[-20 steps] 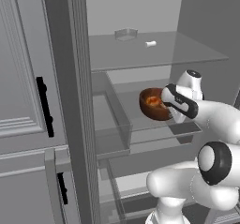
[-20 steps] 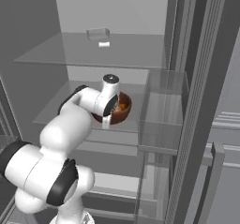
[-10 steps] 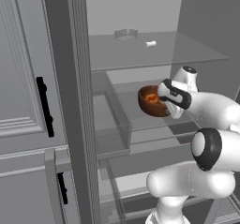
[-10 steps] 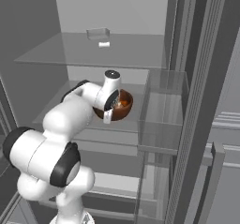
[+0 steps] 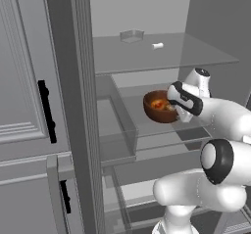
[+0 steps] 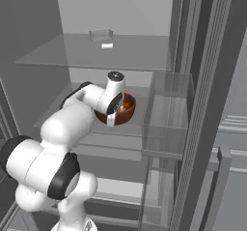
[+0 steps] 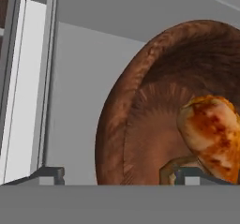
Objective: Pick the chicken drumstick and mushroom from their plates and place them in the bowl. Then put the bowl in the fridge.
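While the jaws stand spread, the bowl [image 7: 154,110] rim sits between them, drumstick [image 7: 213,134] inside.

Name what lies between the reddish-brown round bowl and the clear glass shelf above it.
Nothing: in the left base view, the stretch between the reddish-brown round bowl and the clear glass shelf above is bare, with the fridge's grey back wall behind it.
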